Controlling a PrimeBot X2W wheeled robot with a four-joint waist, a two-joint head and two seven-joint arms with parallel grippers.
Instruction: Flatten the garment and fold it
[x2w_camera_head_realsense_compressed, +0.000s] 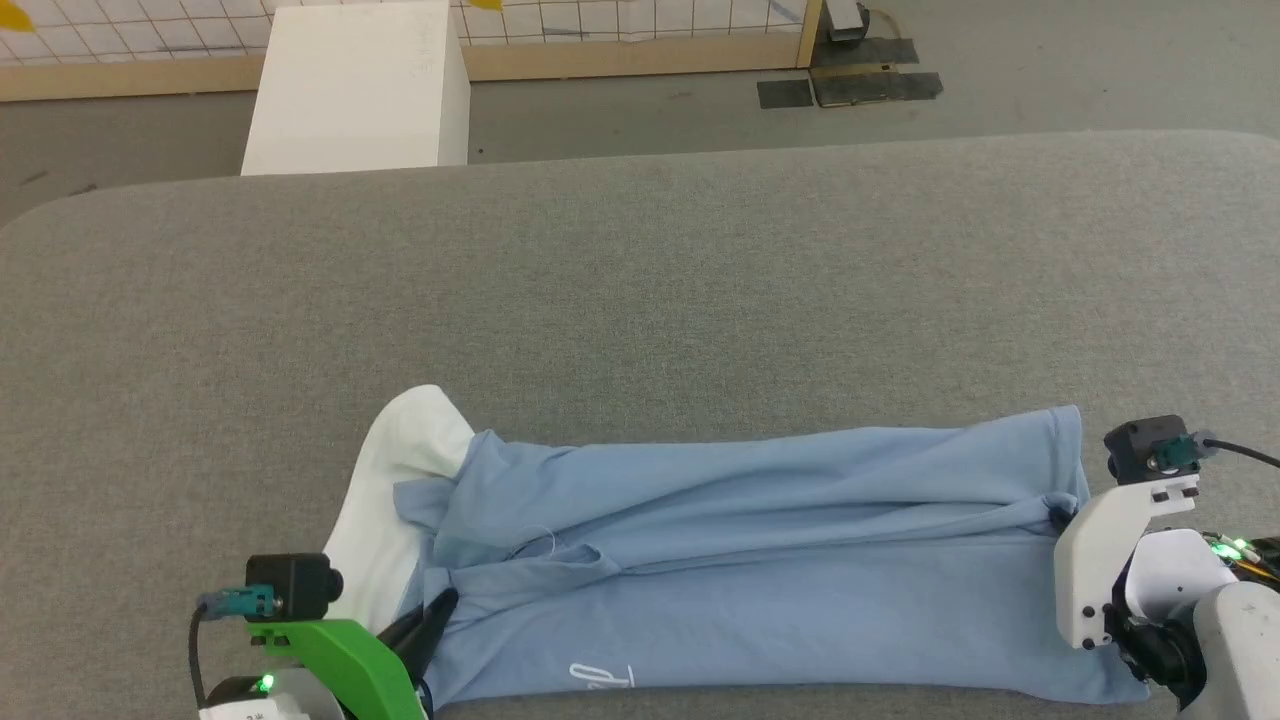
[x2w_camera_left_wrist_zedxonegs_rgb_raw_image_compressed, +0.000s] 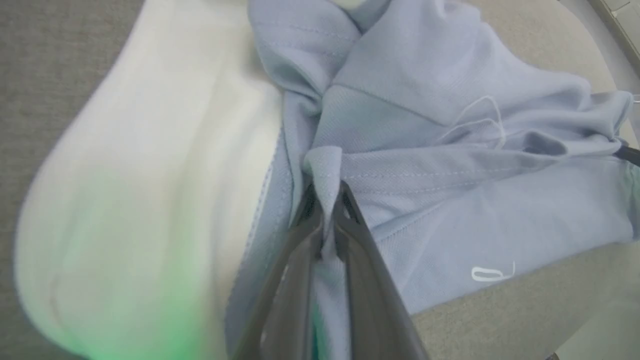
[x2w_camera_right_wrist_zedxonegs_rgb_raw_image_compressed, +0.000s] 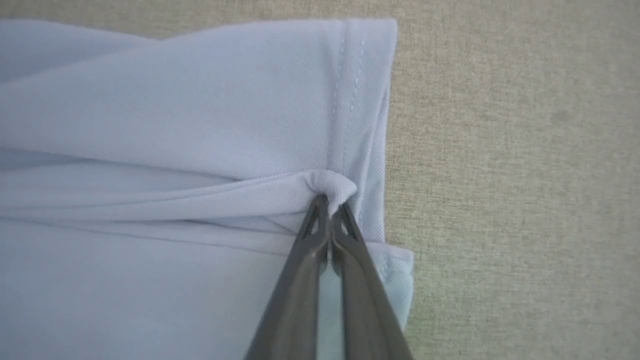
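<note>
The garment (x2w_camera_head_realsense_compressed: 760, 560), a light blue polo shirt, lies as a long wrinkled band across the near part of the grey table, its white collar (x2w_camera_head_realsense_compressed: 385, 490) at the left end and the white cursive logo (x2w_camera_head_realsense_compressed: 603, 677) by the front edge. My left gripper (x2w_camera_head_realsense_compressed: 440, 606) is shut on a fold of blue cloth (x2w_camera_left_wrist_zedxonegs_rgb_raw_image_compressed: 325, 165) beside the collar (x2w_camera_left_wrist_zedxonegs_rgb_raw_image_compressed: 165, 190). My right gripper (x2w_camera_right_wrist_zedxonegs_rgb_raw_image_compressed: 330, 200) is shut on a pinch of fabric at the hem (x2w_camera_right_wrist_zedxonegs_rgb_raw_image_compressed: 350, 100); its pale wrist (x2w_camera_head_realsense_compressed: 1110, 540) covers that end in the head view.
The grey padded table (x2w_camera_head_realsense_compressed: 640, 290) stretches wide behind the shirt. Beyond its far edge stand a white box (x2w_camera_head_realsense_compressed: 360, 90) on the floor and a wood-framed grid fence (x2w_camera_head_realsense_compressed: 640, 55). The table's front edge runs just under the shirt.
</note>
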